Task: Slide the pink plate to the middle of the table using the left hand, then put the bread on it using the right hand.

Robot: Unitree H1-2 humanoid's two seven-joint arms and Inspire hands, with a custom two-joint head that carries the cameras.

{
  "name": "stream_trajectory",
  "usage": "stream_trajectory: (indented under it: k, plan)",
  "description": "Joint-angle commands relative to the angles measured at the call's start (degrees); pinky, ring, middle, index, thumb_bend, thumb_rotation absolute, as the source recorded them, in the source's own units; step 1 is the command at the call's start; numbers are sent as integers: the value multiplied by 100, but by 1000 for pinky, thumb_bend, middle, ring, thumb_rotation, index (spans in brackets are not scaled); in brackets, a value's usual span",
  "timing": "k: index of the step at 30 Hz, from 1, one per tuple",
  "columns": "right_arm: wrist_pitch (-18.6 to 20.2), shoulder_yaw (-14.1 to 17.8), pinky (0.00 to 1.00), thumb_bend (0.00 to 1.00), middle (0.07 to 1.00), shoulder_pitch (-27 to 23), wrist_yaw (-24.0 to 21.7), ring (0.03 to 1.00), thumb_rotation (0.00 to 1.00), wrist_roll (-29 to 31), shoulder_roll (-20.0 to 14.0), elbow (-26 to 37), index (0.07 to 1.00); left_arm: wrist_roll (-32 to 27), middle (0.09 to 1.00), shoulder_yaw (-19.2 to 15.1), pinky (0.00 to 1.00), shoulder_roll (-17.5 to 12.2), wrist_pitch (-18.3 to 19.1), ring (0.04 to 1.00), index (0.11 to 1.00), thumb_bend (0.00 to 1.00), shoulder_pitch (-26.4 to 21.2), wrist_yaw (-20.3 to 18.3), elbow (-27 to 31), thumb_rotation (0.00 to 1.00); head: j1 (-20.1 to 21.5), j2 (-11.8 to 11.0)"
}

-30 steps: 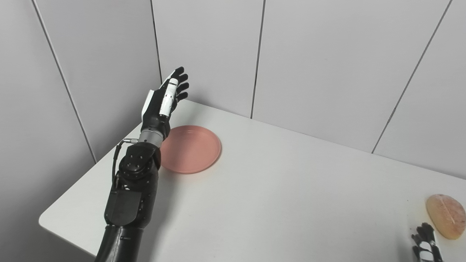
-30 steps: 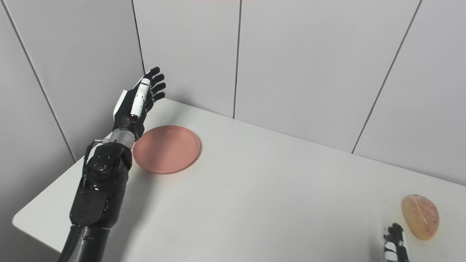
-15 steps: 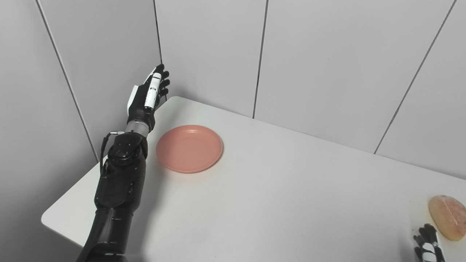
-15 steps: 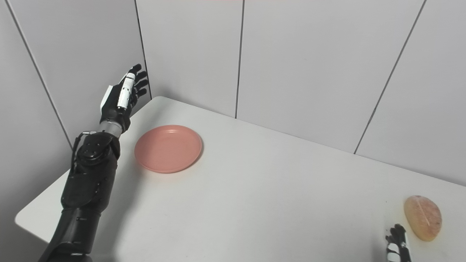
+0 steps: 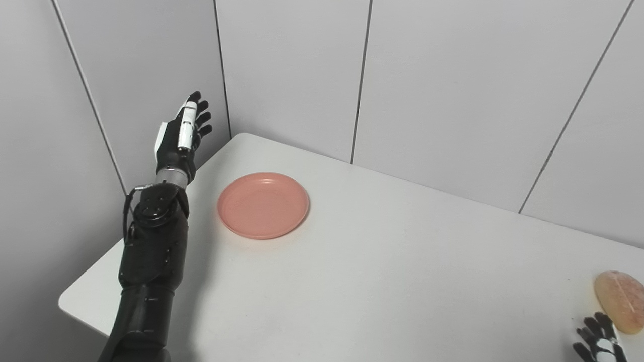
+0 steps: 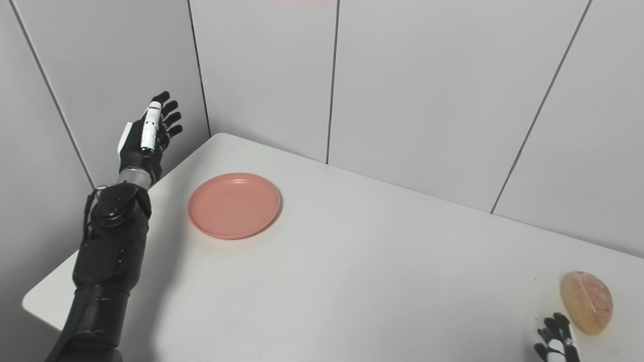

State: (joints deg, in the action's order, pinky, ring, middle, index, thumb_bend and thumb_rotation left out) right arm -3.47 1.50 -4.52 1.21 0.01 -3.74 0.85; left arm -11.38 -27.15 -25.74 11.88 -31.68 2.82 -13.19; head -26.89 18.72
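The left hand (image 5: pixel 181 133) hangs raised beyond the white table's (image 5: pixel 382 271) left edge, fingers spread and grasping nothing, the pink plate (image 5: pixel 263 205) lying to its right and below, apart from it. A descent from here risks landing on the table edge or tipping the plate's near rim. The bread (image 6: pixel 586 301) sits just beyond the right hand (image 6: pixel 556 339), whose fingers and part of the hand show, open and holding nothing. The right eye view shows the bread whole; the left crops it.
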Motion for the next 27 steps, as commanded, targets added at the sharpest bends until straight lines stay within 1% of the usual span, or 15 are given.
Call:
stream_trajectory:
  k: [1, 4, 8, 11, 14, 21, 27]
  plan:
    - [-199, -13, 894, 212, 927, 33, -40, 928, 1000, -15, 2, 16, 938, -26, 921, -1, 912, -227, -261, 914, 899, 325, -163, 19, -56, 1000, 6, 1]
    - [-154, -8, 903, 232, 930, 40, -42, 931, 1000, 4, 9, 40, 940, -10, 927, 6, 932, -261, -242, 923, 907, 327, -144, 31, -215, 1000, 21, 10]
    - [-231, -3, 909, 236, 929, 40, -47, 932, 1000, 6, 1, 9, 939, -72, 928, -32, 935, -257, -288, 928, 909, 324, -96, 18, -345, 1000, 2, 21]
    - [-200, 2, 891, 230, 926, 34, -44, 925, 1000, 10, 3, 27, 934, -70, 917, -62, 926, -232, -282, 919, 896, 322, -44, 52, -376, 1000, 0, 34]
    - [-221, 5, 872, 229, 915, 32, -38, 913, 1000, 5, 2, 27, 924, -144, 926, -104, 943, -217, -355, 926, 909, 321, -5, -6, -458, 1000, -2, 41]
    - [-141, 20, 887, 234, 923, 40, -57, 922, 1000, 60, 3, 67, 929, -216, 929, -161, 937, -194, -504, 929, 902, 321, 41, 56, -722, 1000, -6, 52]
    - [-215, 19, 867, 249, 917, 31, -59, 913, 1000, 60, -15, 36, 925, -306, 937, -214, 949, -130, -620, 944, 907, 322, 99, 52, -842, 1000, -25, 64]
